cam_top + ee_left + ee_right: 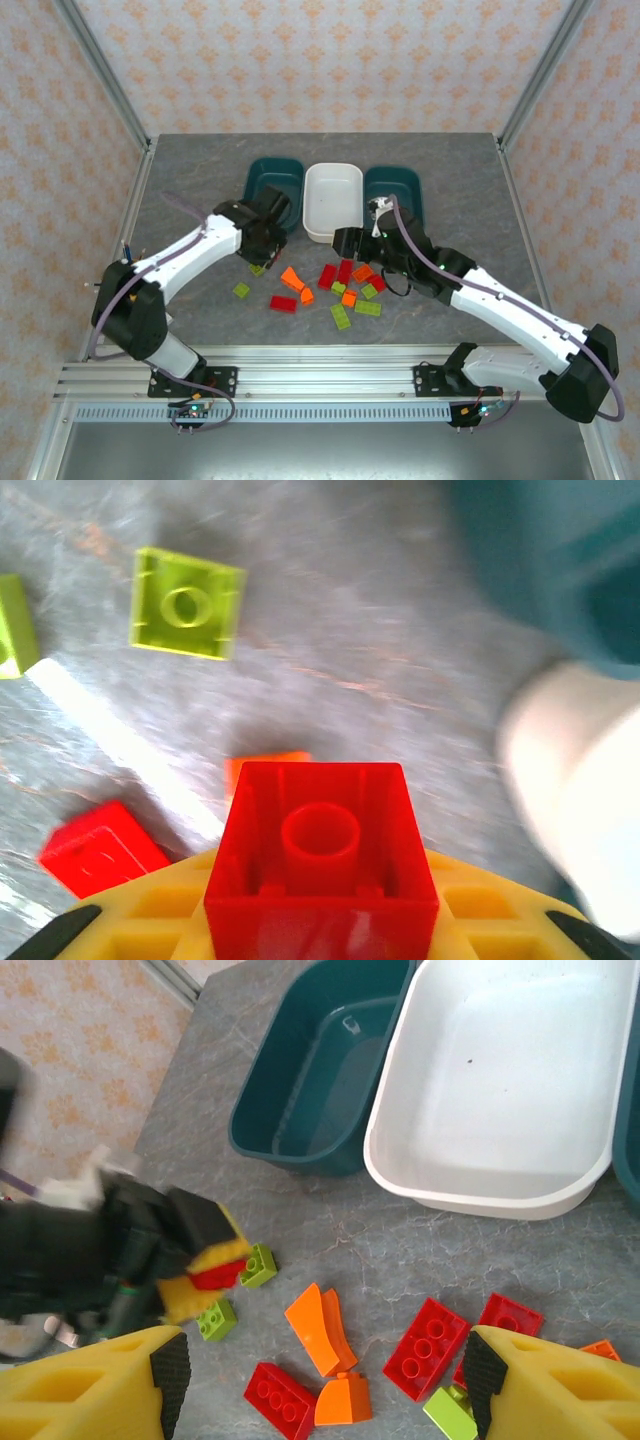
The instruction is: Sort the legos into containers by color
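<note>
My left gripper [322, 925] is shut on a red lego [322, 855], lifted well clear of the table. From the right wrist view, that left gripper [205, 1278] hangs beside two light green legos [259, 1264]. My right gripper [325, 1390] stands open above the loose pile, where red legos [427, 1335] and orange legos [322, 1328] lie between its fingers [172, 1370]. At the back stand three containers: a dark teal tub [272, 182], a white tub [331, 200] and another dark teal tub [397, 188]. The left teal tub [320, 1070] and the white tub [500, 1080] are empty.
The remaining legos [342, 316] are scattered across the grey table [200, 180] in front of the tubs, between the two arms. A single green lego [241, 290] lies apart to the left. Frame posts stand at the table's back corners.
</note>
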